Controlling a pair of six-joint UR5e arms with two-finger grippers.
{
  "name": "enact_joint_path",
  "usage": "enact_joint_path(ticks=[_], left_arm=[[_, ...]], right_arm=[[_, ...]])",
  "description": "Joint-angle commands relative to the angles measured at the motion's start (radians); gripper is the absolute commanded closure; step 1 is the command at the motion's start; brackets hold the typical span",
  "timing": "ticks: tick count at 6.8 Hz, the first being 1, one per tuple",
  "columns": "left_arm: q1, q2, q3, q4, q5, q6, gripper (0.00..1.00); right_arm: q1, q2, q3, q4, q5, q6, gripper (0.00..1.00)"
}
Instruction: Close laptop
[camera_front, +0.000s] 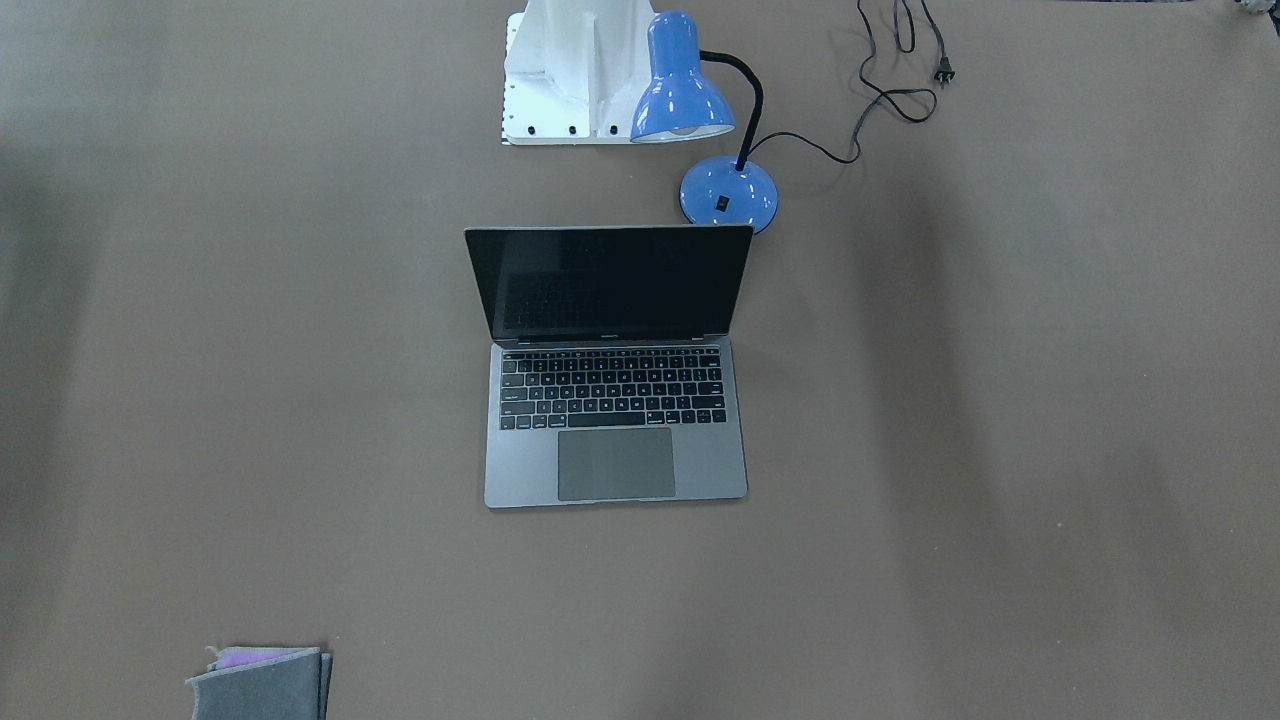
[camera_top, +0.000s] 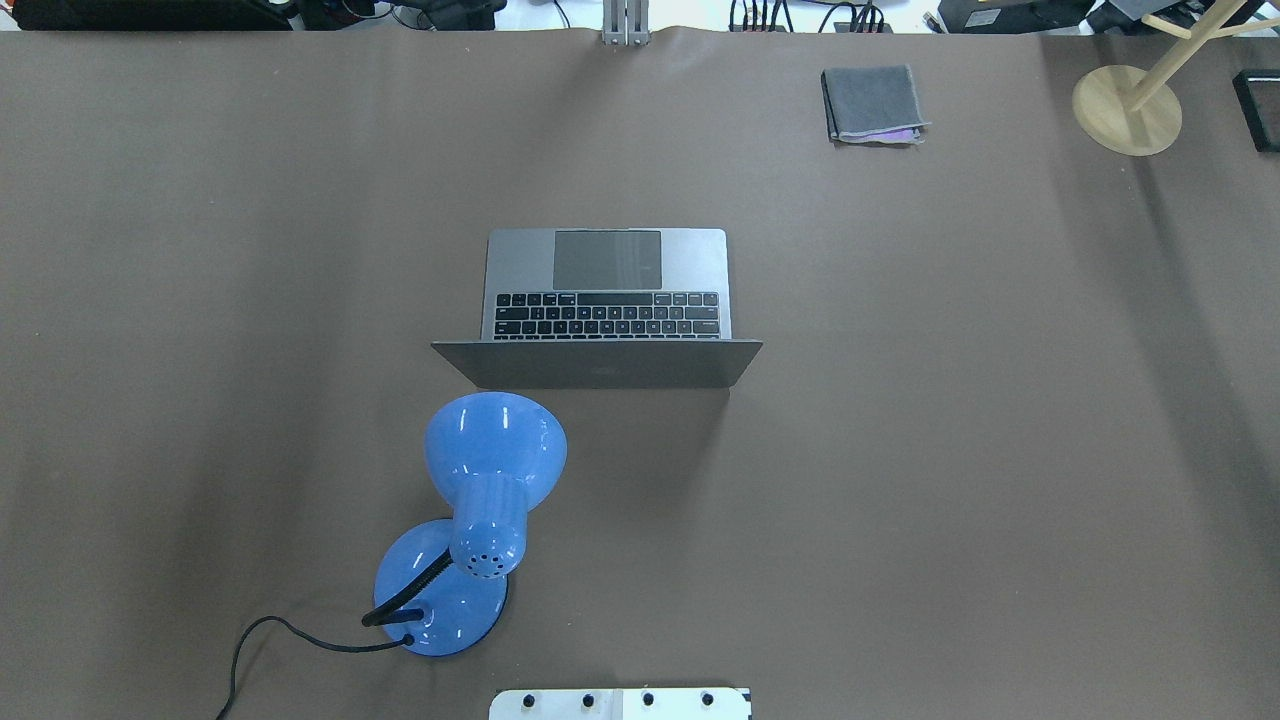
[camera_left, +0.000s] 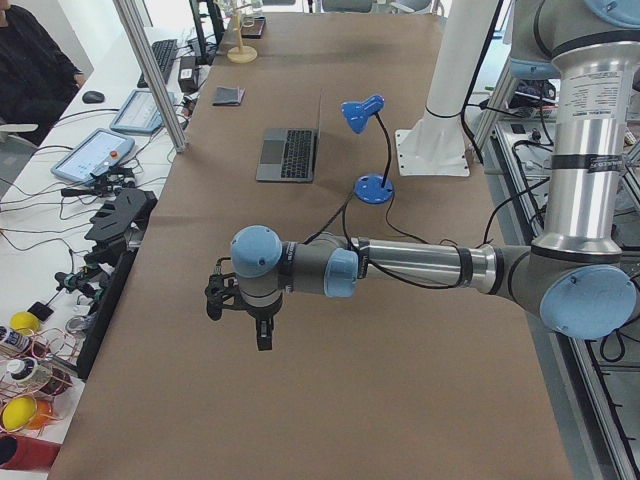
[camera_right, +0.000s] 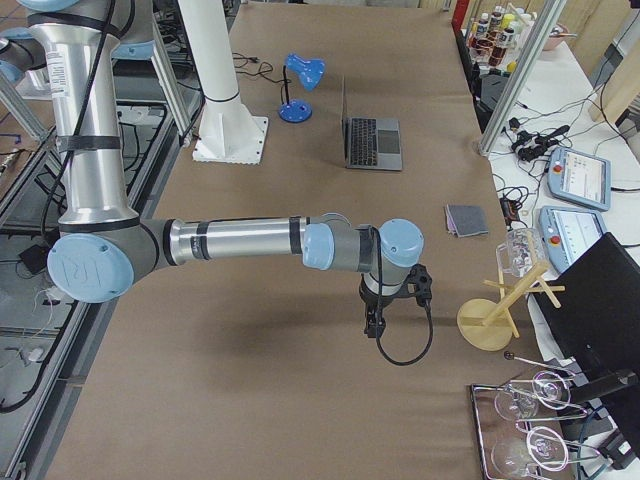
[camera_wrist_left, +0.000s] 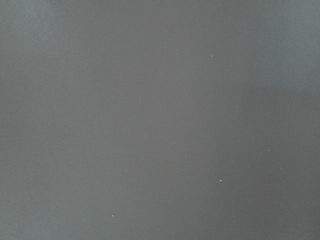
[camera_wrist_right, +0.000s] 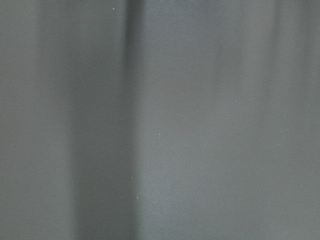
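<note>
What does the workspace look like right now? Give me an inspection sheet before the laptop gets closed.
Surface: brown cover, lightly creased.
Job's things: laptop open, lid raised, screen dark.
Clutter: blue desk lamp behind the lid; folded grey cloth; wooden stand.
Claws: left claw and right claw hang far from the laptop; open or shut cannot be told.
Cables: lamp cord loose on the table, plug unconnected.
Surroundings: tablets beside the table; seated person.

Left tool (camera_left: 262, 338) and right tool (camera_right: 371, 325) (side views only): openness unreadable.
</note>
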Motion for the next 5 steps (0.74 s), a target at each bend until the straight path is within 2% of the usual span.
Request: enact_joint_path(ticks=[1,5], left_arm=[[0.000,0.000,0.001,0.000,0.001,0.001,0.02],[-0.002,0.002,-0.004,-0.002,-0.001,0.001,0.02]], right_arm=[[0.000,0.003,0.000,0.001,-0.001,0.000,0.00],[0.000,0.006,0.000,0.001,0.000,0.000,0.00]])
